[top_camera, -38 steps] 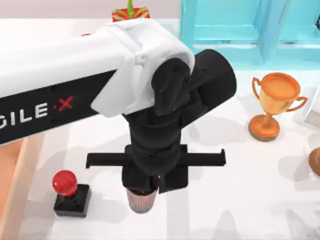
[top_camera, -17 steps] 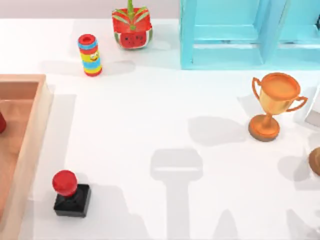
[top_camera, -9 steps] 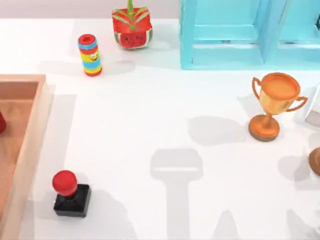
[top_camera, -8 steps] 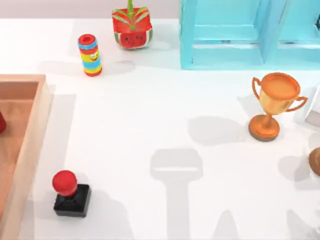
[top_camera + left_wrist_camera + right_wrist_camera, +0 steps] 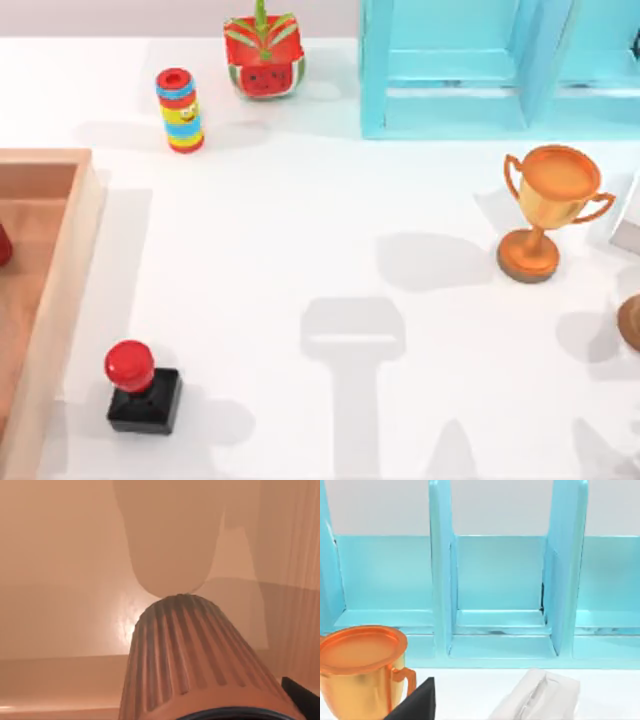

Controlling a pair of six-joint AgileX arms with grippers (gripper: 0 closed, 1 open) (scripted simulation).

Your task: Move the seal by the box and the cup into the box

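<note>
The seal (image 5: 140, 385), a red knob on a black block, stands on the white table just right of the box wall (image 5: 62, 300) at the top view's left edge. In the left wrist view the ribbed copper-brown cup (image 5: 192, 660) hangs close over the box's wooden floor (image 5: 60, 580), its shadow on the wood behind it. My left gripper is shut on the cup, and one black fingertip (image 5: 301, 699) shows beside the rim. My right gripper (image 5: 415, 705) stays parked near the trophy, facing the turquoise shelf.
A striped ring-stack toy (image 5: 180, 110) and a watermelon toy (image 5: 264, 60) stand at the back. The turquoise shelf (image 5: 500, 70) fills the back right. An orange trophy (image 5: 550, 210) stands at the right, with a white packet (image 5: 535, 697) near it. A red object (image 5: 3, 245) sits inside the box.
The left arm, which held the cup over the table's middle, has left the top view to the left. In the last second the arm's shadow beside the seal has shrunk.
</note>
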